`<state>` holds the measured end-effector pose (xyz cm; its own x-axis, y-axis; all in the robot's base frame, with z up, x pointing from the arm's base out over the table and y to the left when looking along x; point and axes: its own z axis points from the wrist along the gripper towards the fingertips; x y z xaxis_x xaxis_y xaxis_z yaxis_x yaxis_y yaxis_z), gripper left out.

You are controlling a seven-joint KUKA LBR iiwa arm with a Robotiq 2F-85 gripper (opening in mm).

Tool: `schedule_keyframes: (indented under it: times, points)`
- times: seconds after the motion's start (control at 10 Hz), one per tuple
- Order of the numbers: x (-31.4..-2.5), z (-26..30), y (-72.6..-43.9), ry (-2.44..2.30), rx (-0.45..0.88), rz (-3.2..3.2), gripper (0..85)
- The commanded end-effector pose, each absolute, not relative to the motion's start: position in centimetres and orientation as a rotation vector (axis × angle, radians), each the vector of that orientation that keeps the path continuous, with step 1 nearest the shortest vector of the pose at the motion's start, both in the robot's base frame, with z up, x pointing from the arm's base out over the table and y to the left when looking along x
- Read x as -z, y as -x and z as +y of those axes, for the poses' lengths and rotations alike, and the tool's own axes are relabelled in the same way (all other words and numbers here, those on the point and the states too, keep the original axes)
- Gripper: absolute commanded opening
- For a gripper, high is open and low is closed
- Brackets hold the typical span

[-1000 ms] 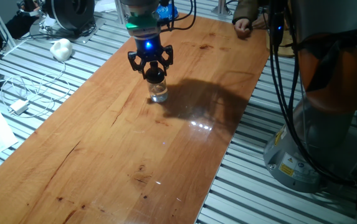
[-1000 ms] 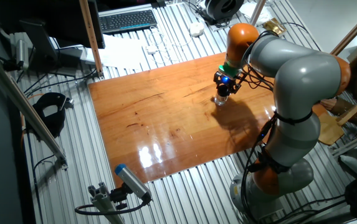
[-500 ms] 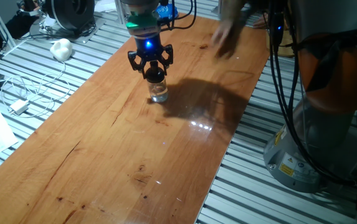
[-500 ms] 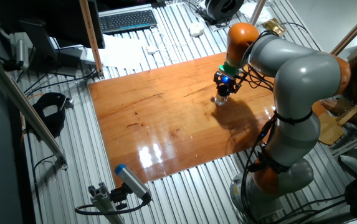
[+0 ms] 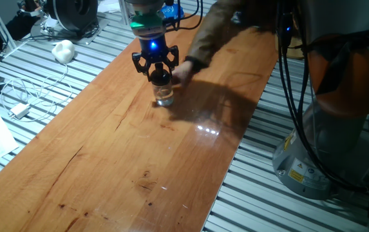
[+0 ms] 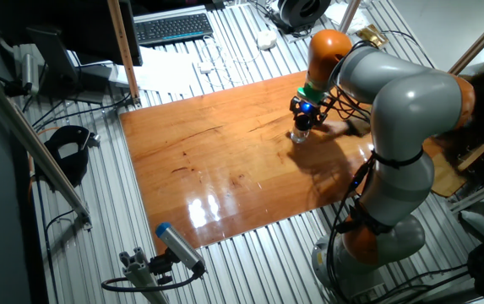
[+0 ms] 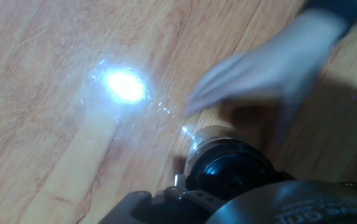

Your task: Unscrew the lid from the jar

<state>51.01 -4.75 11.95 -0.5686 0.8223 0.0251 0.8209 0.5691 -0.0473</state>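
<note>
One human hand point(image 5: 183, 70) beside the jar point(image 5: 164, 95)

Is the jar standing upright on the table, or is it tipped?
Upright. The jar stands on its base on the table, with the lid on top, under the gripper.

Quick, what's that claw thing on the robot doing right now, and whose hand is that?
Tool: closed on the lid of the jar.
Person's hand: reaching in beside the jar, holding nothing visible.
</note>
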Motion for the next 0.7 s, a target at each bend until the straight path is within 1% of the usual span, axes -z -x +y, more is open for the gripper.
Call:
schedule_keyframes:
  times: [0.0,0.6]
  points:
    - [-11.93,-4.74,-51.02,1.432,-0.043,-2.741,51.0]
    - [-11.95,-4.64,-51.06,1.325,-0.022,-2.768,51.0]
